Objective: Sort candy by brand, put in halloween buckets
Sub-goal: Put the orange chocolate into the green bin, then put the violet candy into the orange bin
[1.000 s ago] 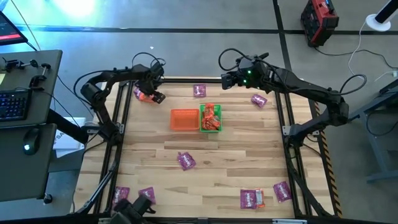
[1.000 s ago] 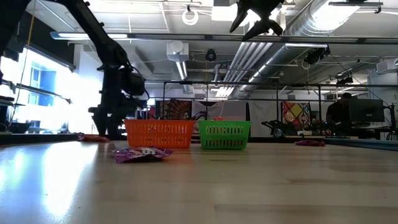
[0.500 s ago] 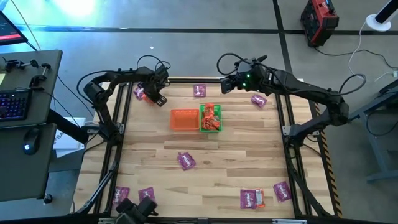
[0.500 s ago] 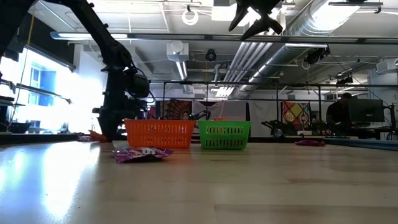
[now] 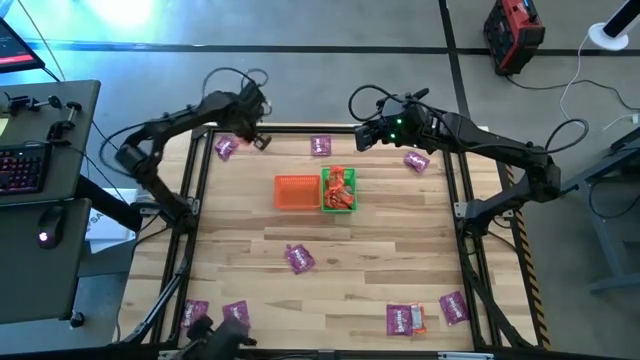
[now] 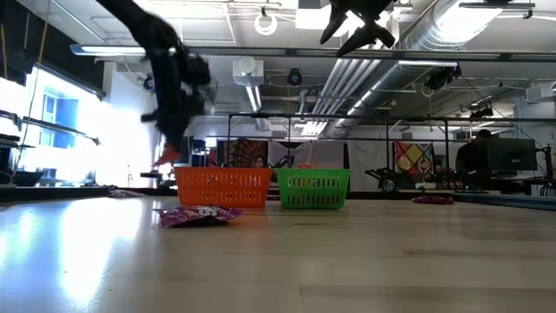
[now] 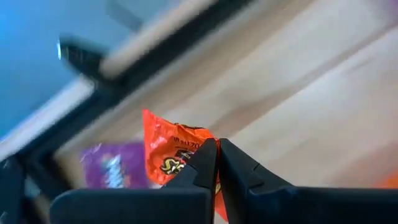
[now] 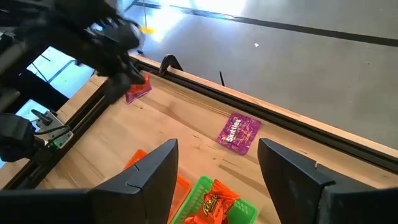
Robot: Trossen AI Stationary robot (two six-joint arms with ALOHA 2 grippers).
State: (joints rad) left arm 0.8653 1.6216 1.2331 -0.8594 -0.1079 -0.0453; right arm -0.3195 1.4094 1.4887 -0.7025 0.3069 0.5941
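Your left end effector [image 7: 217, 163] is clenched on an orange-red candy packet [image 7: 171, 155], pinched by one edge between the two fingers. It hangs raised above the far left corner of the tabletop [image 5: 380, 260], just beside a purple packet [image 5: 224, 147] that lies flat on the wood there. In the low view the left arm hangs above and behind the left end of the orange bucket [image 6: 222, 186], with the orange-red packet dangling under it.

Your right end effector [image 8: 217, 171] is released, fingers spread wide and holding nothing. It hovers high over the far edge, near the green bucket [image 5: 338, 192] and beside another purple packet [image 8: 239, 132] by the far rail.

The two buckets sit touching side by side in the far middle of the tabletop, orange on the left, green on the right. The green one holds several orange-red packets; the orange one [image 5: 297, 191] looks bare inside from above.

More purple packets lie scattered: one at mid-table [image 5: 299, 258], one on the far right [image 5: 417, 160], two at the near left corner [image 5: 196, 311], and some at the near right [image 5: 454, 306], where one orange-red packet lies mixed in.
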